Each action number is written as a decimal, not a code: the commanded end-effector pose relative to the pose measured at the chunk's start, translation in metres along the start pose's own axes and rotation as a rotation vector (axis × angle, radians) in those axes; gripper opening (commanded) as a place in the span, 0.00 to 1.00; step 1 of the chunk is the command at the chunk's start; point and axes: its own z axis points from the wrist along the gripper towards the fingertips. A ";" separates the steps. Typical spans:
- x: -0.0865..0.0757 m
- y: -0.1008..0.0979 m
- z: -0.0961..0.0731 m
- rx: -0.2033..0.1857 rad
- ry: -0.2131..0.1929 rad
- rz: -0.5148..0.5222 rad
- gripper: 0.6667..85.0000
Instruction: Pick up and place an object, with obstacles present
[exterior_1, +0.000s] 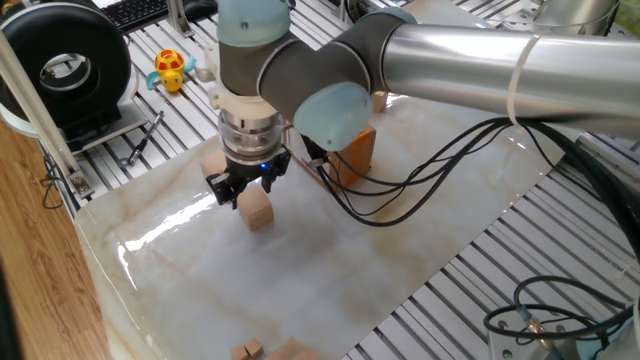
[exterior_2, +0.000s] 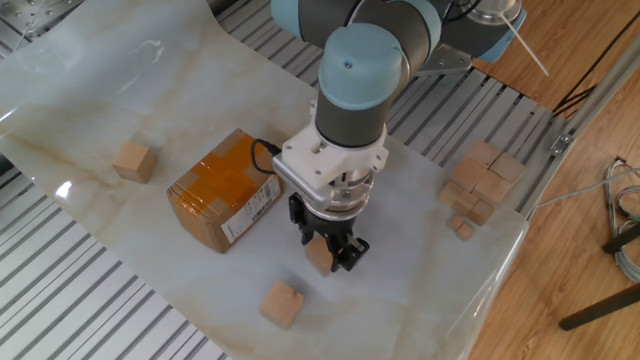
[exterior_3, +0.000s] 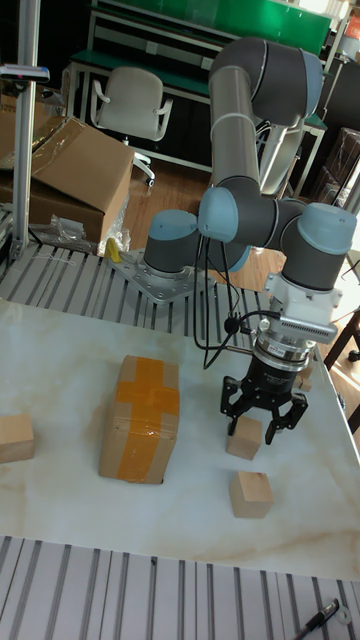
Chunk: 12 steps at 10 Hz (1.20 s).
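A light-tan wooden cube (exterior_1: 257, 210) (exterior_2: 319, 259) (exterior_3: 243, 438) rests on the marble-look table top. My gripper (exterior_1: 247, 190) (exterior_2: 328, 250) (exterior_3: 252, 428) hangs straight down over it, open, with its fingertips on either side of the cube's top. Whether the fingers touch the cube I cannot tell. The brown cardboard box (exterior_2: 222, 190) (exterior_3: 140, 418) (exterior_1: 352, 148) with orange tape lies a short way beside the gripper, partly hidden by the arm in one fixed view.
A second cube (exterior_2: 281, 303) (exterior_3: 250, 493) lies just in front of the gripper. Another cube (exterior_2: 134, 160) (exterior_3: 15, 438) sits beyond the box. A pile of cubes (exterior_2: 480, 180) is at the table corner. A yellow toy (exterior_1: 170, 70) and a black reel (exterior_1: 68, 70) stand off the mat.
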 end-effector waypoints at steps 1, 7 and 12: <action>-0.001 -0.002 0.002 -0.012 -0.016 -0.009 0.72; 0.003 -0.005 0.003 0.002 0.004 0.014 0.71; 0.002 0.000 0.005 0.002 -0.001 0.009 0.69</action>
